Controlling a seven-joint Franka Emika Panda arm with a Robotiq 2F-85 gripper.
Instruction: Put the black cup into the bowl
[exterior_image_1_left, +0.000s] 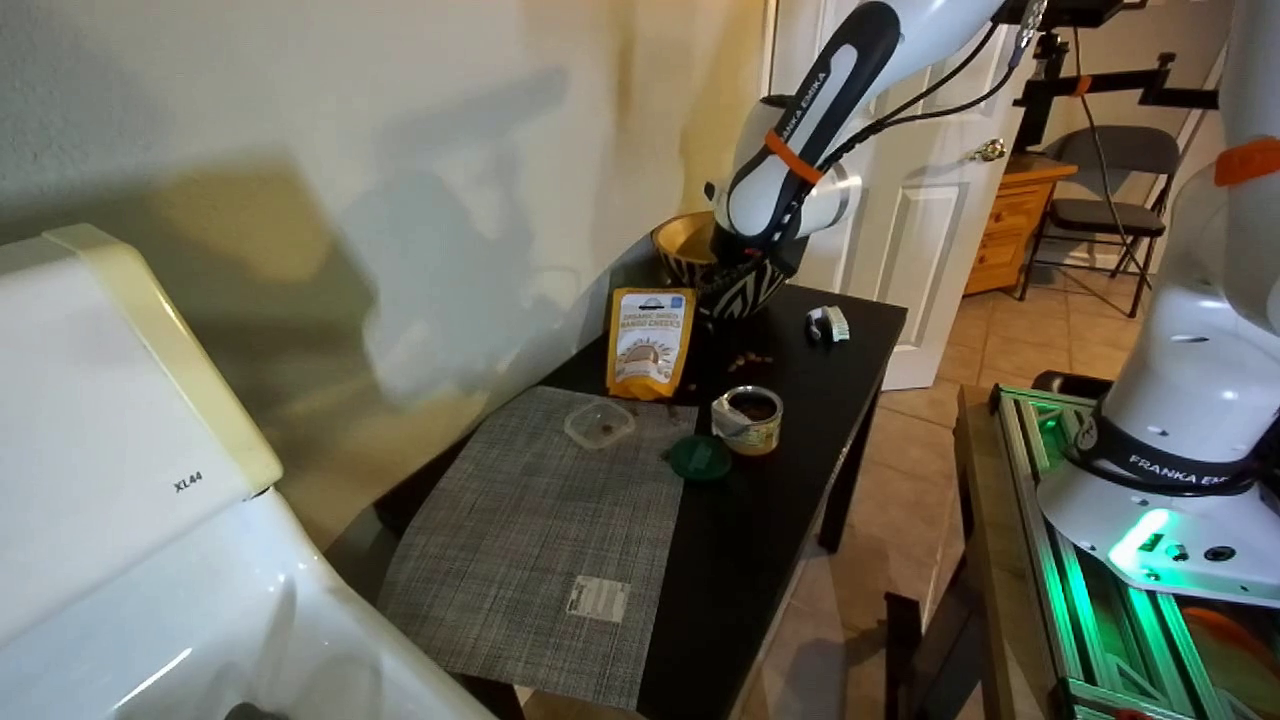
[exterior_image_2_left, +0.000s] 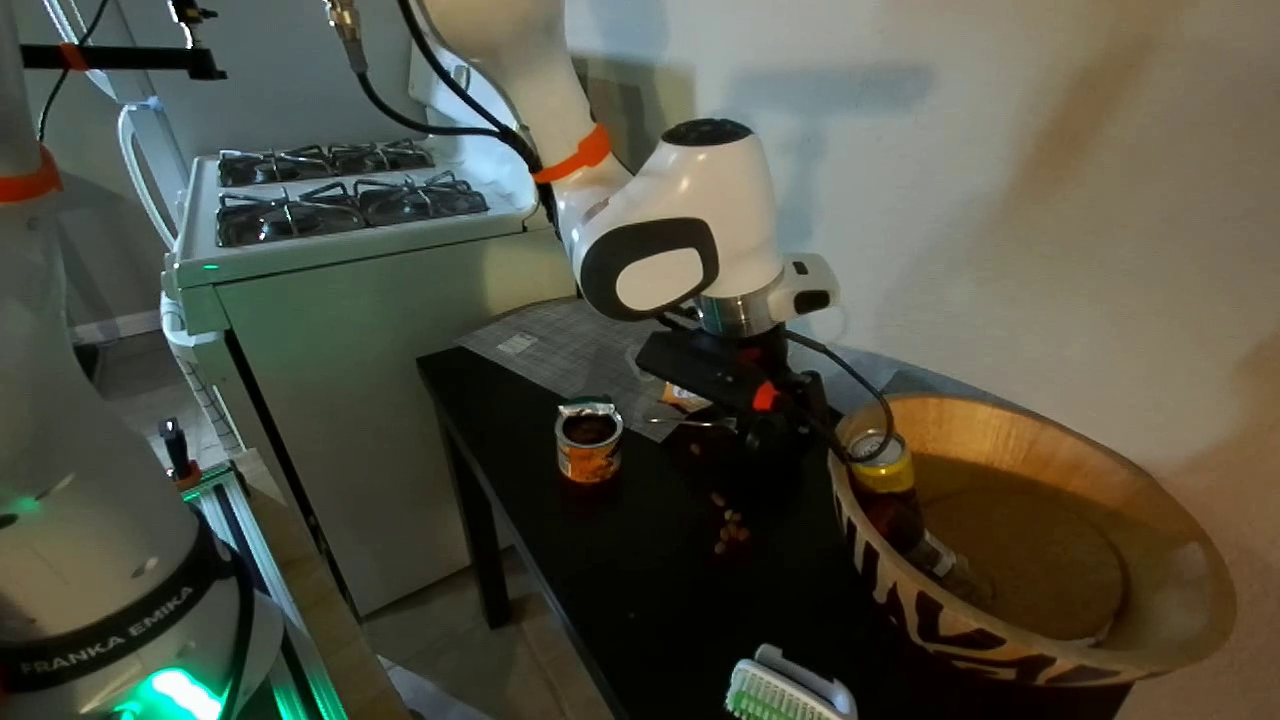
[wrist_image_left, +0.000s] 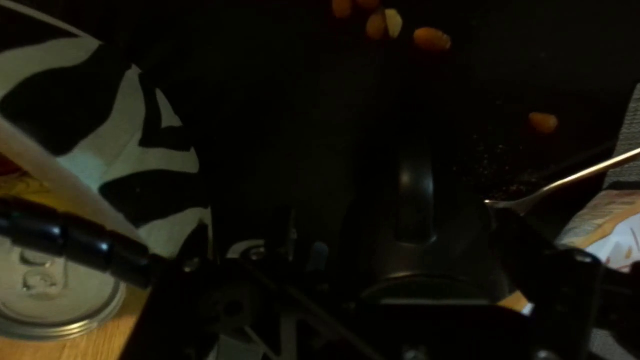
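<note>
There is one each of bowl (exterior_image_2_left: 1060, 465), black cup (wrist_image_left: 445, 252), pouch (exterior_image_1_left: 650, 342), brush (exterior_image_2_left: 788, 690) and green lid (exterior_image_1_left: 701, 458), plus two cans (exterior_image_2_left: 590, 458) (one open).

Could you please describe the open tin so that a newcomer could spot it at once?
Find the black table by the wall, partly covered by a grey placemat. On its bare surface beside the placemat, next to a green lid, stands the open tin. Unlike the flat lid, it is short, round and upright, with silvery foil at its rim.
</note>
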